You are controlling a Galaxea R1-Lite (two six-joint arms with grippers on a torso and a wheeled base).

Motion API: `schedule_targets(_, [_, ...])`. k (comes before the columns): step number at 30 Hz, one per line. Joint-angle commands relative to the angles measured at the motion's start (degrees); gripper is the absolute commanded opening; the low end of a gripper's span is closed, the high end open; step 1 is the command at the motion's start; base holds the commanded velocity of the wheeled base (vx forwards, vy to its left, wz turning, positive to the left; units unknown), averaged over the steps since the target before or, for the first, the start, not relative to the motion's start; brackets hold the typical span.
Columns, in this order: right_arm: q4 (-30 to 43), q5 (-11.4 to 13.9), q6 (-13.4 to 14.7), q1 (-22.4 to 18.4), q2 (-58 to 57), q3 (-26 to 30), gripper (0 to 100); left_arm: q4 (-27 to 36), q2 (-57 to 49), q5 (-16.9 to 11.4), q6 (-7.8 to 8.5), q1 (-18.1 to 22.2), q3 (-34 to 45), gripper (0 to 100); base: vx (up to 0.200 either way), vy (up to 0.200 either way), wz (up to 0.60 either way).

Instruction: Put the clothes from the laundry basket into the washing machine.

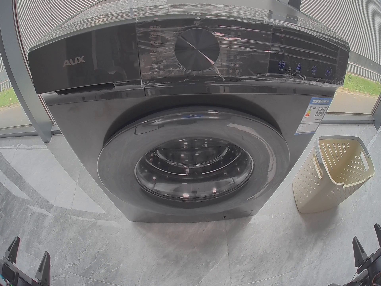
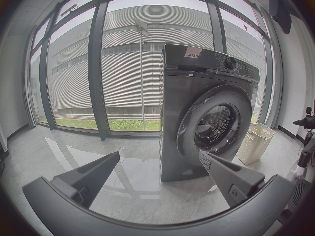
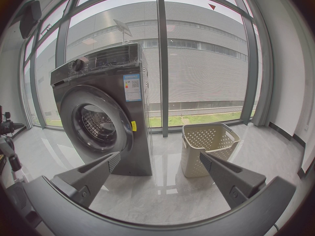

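While both the left gripper (image 2: 158, 154) and right gripper (image 3: 157, 155) hung with fingers spread and empty, well short of the washing machine (image 1: 190, 100), its door (image 1: 119, 167) stood shut and the laundry basket (image 1: 313, 187) beside it looked empty, so opening the door seemed next.

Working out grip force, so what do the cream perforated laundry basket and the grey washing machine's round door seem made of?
The cream perforated laundry basket looks like rigid matt moulded plastic: regular holes, moulded handle slots. The round door of the grey washing machine seems a glossy plastic or metal ring around a clear window, glass or plastic: it reflects light, and the drum shows through.
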Motion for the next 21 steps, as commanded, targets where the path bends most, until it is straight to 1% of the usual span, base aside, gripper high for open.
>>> schedule_targets(1, [1.6, -0.3, -0.9, -0.8, -3.2, 0.9, 100, 0.0, -0.8, -0.1, 0.33, 0.1, 1.0, 100, 0.0, 0.0, 0.0])
schedule_targets(4, [1.5, 0.3, -1.1, -0.9, -3.2, 1.0, 100, 0.0, -0.8, -0.1, 0.42, 0.1, 1.0, 100, 0.0, 0.0, 0.0])
schedule_targets(8, [1.4, 0.2, -1.1, -0.8, -3.2, 1.0, 100, 0.0, -0.8, -0.1, 0.33, 0.1, 1.0, 100, 0.0, 0.0, 0.0])
schedule_targets(9, [1.4, 0.0, -0.9, -0.8, -3.2, 1.0, 100, -0.1, -0.8, -0.1, 0.16, 0.1, 1.0, 100, 0.0, 0.0, 0.0])
schedule_targets(11, [1.2, 0.0, -1.0, -1.0, -3.2, 1.0, 100, 0.0, -0.8, 0.3, -0.72, 0.0, 0.9, 100, 0.0, 0.0, 0.0])
schedule_targets(13, [1.2, 0.1, -1.1, -1.0, -3.2, 1.0, 100, 0.0, -0.8, 0.3, -0.81, 0.0, 0.9, 100, 0.0, 0.0, 0.0])
schedule_targets(14, [1.1, 0.3, -1.4, -0.9, -3.2, 1.0, 100, -0.1, -0.8, 0.6, -1.6, 0.1, 0.9, 100, 0.0, 0.0, 0.0])
schedule_targets(19, [1.1, 0.3, -1.4, -0.9, -3.2, 1.0, 100, -0.1, -0.8, 0.5, -1.69, 0.1, 0.9, 100, 0.0, 0.0, 0.0])
schedule_targets(20, [1.1, 0.3, -1.4, -0.9, -3.2, 1.0, 100, -0.2, -0.8, 0.3, -1.42, 0.1, 0.9, 100, 0.0, 0.0, 0.0])
schedule_targets(21, [1.1, 0.3, -1.4, -0.9, -3.2, 1.0, 100, -0.1, -0.8, 0.2, -0.81, 0.0, 1.0, 100, 0.0, 0.0, 0.0])
